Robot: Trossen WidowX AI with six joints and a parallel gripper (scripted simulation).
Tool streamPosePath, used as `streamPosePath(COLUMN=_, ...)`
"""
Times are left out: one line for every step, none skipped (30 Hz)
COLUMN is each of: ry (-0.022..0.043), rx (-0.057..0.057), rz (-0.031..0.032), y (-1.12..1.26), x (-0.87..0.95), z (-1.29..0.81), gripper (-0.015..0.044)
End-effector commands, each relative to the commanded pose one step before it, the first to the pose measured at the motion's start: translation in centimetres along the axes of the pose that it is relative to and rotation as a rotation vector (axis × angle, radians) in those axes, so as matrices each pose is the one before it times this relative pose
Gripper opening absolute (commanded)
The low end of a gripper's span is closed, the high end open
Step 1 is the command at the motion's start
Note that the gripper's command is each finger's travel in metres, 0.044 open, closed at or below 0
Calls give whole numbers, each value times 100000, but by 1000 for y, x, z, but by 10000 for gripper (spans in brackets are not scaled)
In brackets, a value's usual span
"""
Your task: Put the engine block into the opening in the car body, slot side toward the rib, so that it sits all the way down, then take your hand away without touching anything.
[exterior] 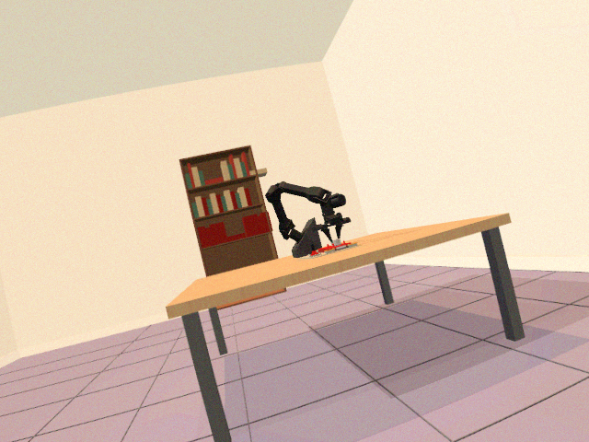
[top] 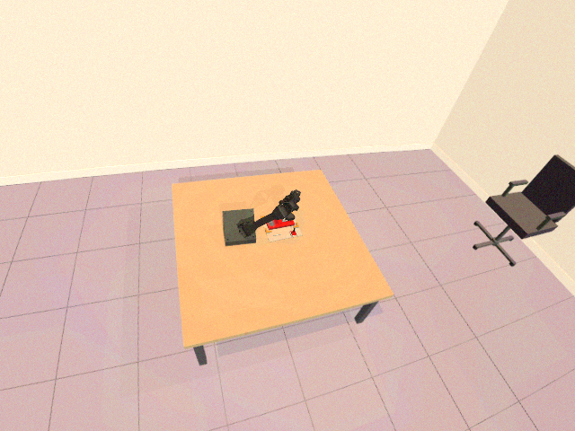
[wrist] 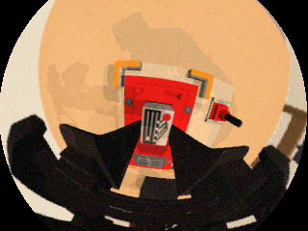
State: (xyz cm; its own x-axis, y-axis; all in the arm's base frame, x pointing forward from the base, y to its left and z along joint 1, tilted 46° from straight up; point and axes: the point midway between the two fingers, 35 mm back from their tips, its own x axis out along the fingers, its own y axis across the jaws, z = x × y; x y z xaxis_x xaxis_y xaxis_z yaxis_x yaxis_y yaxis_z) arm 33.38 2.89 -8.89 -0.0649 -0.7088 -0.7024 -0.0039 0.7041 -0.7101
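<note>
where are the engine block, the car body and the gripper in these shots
engine block (wrist: 154,123): wrist view, on its grey ribbed top face.
car body (wrist: 142,89): wrist view, on the red deck left of the block.
gripper (wrist: 152,146): wrist view, midway between the dark fingertips, shut on the block.
</note>
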Motion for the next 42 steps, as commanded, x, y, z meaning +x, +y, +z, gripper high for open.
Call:
streamPosePath(ry=-226, rx=-378, rz=-400, y=-36, x=86, z=-5, gripper=159)
streamPosePath(ry=0, rx=0, rz=-1, y=0, x=16, z=0, gripper=159)
streamPosePath(ry=0, rx=0, rz=-1, y=0, x=16, z=0, gripper=159)
streamPosePath(ry=0, rx=0, rz=-1, y=0, x=16, z=0, gripper=159)
streamPosePath(ry=0, rx=1, rz=0, y=6, x=16, z=-3, gripper=159)
streamPosePath(ry=0, rx=0, rz=-1, y=2, x=16, z=-1, gripper=159)
streamPosePath(ry=0, rx=0, rz=-1, y=1, x=16, z=-1, gripper=159)
streamPosePath(ry=0, rx=0, rz=-1, y=1, x=15, z=0, gripper=159)
streamPosePath(ry=0, rx=0, rz=-1, y=0, x=15, z=0, gripper=159)
streamPosePath(ry=0, rx=1, rz=-1, y=0, x=16, z=0, gripper=159)
streamPosePath(ry=0, rx=2, rz=-1, y=0, x=16, z=0, gripper=159)
streamPosePath(ry=0, rx=1, rz=-1, y=0, x=16, z=0, gripper=159)
streamPosePath(ry=0, rx=0, rz=-1, y=0, x=16, z=0, gripper=159)
streamPosePath(ry=0, rx=0, rz=-1, y=-1, x=16, z=0, gripper=159)
streamPosePath(ry=0, rx=0, rz=-1, y=0, x=16, z=0, gripper=159)
streamPosePath(ry=0, rx=0, rz=-1, y=0, x=16, z=0, gripper=159)
streamPosePath(ry=0, rx=0, rz=-1, y=0, x=16, z=0, gripper=159)
streamPosePath(ry=0, rx=0, rz=-1, y=0, x=16, z=0, gripper=159)
streamPosePath(ry=0, rx=0, rz=-1, y=0, x=16, z=0, gripper=159)
streamPosePath(ry=0, rx=0, rz=-1, y=-1, x=15, z=-6, gripper=159)
streamPosePath(ry=0, rx=-1, rz=-1, y=0, x=16, z=-2, gripper=159)
streamPosePath(ry=0, rx=-1, rz=-1, y=0, x=15, z=-1, gripper=159)
streamPosePath(ry=0, rx=-2, rz=-1, y=0, x=15, z=0, gripper=159)
streamPosePath(ry=0, rx=-2, rz=-1, y=0, x=15, z=0, gripper=159)
streamPosePath(ry=0, rx=-3, rz=-1, y=0, x=15, z=0, gripper=159)
streamPosePath(ry=0, rx=-2, rz=-1, y=0, x=15, z=0, gripper=159)
streamPosePath(ry=0, rx=-1, rz=-1, y=0, x=15, z=0, gripper=159)
streamPosePath(ry=0, rx=0, rz=-1, y=0, x=15, z=0, gripper=159)
streamPosePath(ry=214, rx=384, rz=392, y=35, x=-72, z=9, gripper=185)
streamPosePath(ry=0, rx=0, rz=0, y=0, x=0, z=0, gripper=211)
streamPosePath(ry=0, rx=0, rz=0, y=0, x=0, z=0, gripper=238)
streamPosePath(ry=0, rx=0, rz=0, y=0, x=0, z=0, gripper=264)
streamPosePath(ry=0, rx=0, rz=0, y=0, x=0, z=0, gripper=290)
streamPosePath(ry=0, rx=0, rz=0, y=0, x=0, z=0, gripper=316)
streamPosePath(ry=0, rx=0, rz=0, y=0, x=0, z=0, gripper=343)
streamPosePath(ry=0, rx=0, rz=0, y=0, x=0, z=0, gripper=369)
streamPosePath(ry=0, rx=0, rz=0, y=0, x=0, z=0, gripper=395)
streamPosePath(ry=0, rx=0, rz=0, y=0, x=0, z=0, gripper=421)
streamPosePath(ry=0, rx=0, rz=0, y=0, x=0, z=0, gripper=440)
streamPosePath(ry=0, rx=0, rz=0, y=0, x=0, z=0, gripper=440)
streamPosePath(ry=0, rx=0, rz=0, y=0, x=0, z=0, gripper=440)
streamPosePath(ry=0, rx=0, rz=0, y=0, x=0, z=0, gripper=440)
